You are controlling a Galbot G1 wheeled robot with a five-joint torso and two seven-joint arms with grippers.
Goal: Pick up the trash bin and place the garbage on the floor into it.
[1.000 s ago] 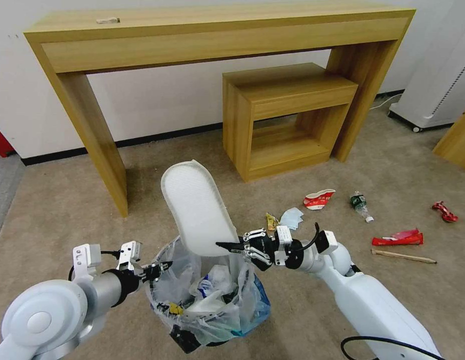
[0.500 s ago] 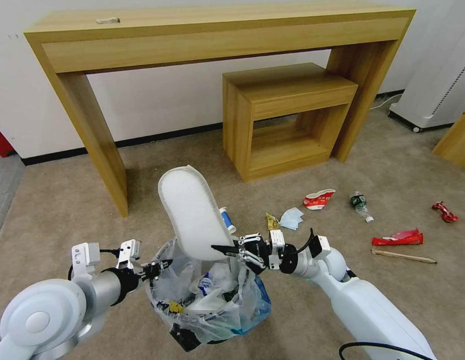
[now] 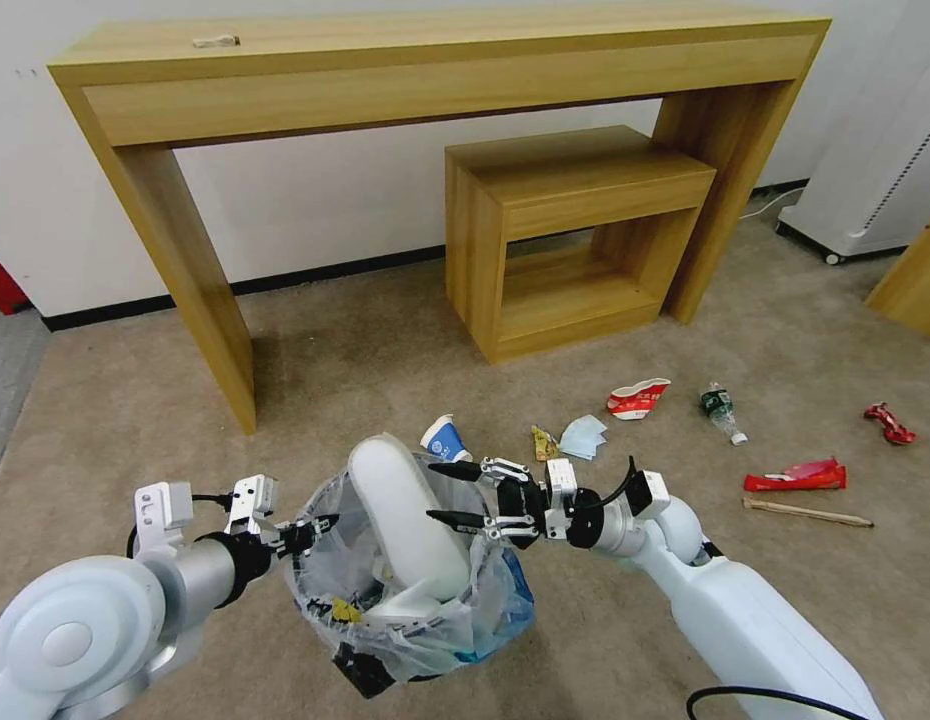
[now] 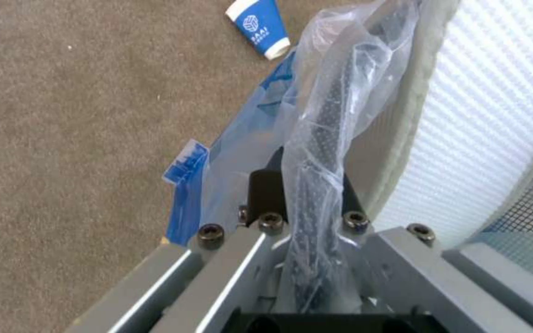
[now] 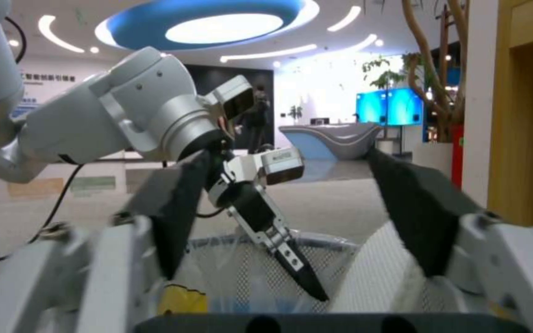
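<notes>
The trash bin (image 3: 485, 620) is a black mesh bin with a clear bag, held off the carpet in front of me. My left gripper (image 3: 320, 525) is shut on its rim (image 4: 328, 115). A white slipper (image 3: 405, 520) stands on end inside the bin, leaning on the rim. Just right of it, my right gripper (image 3: 432, 491) is open and touches nothing. The garbage on the floor includes a blue-white paper cup (image 3: 441, 438) behind the bin, a pale blue mask (image 3: 585, 435), a crushed red-white bowl (image 3: 637, 397), a small bottle (image 3: 722, 410), red wrappers (image 3: 797, 475) and a wooden stick (image 3: 805, 513).
A long wooden desk (image 3: 435, 70) stands against the wall, with a low wooden cabinet (image 3: 575, 230) under its right end. A white unit (image 3: 875, 170) is at the far right. Open carpet lies between the bin and the litter.
My right gripper lowered the slipper over the bin and let it go. The slipper now rests inside the bin, and the paper cup behind it has come into sight.
</notes>
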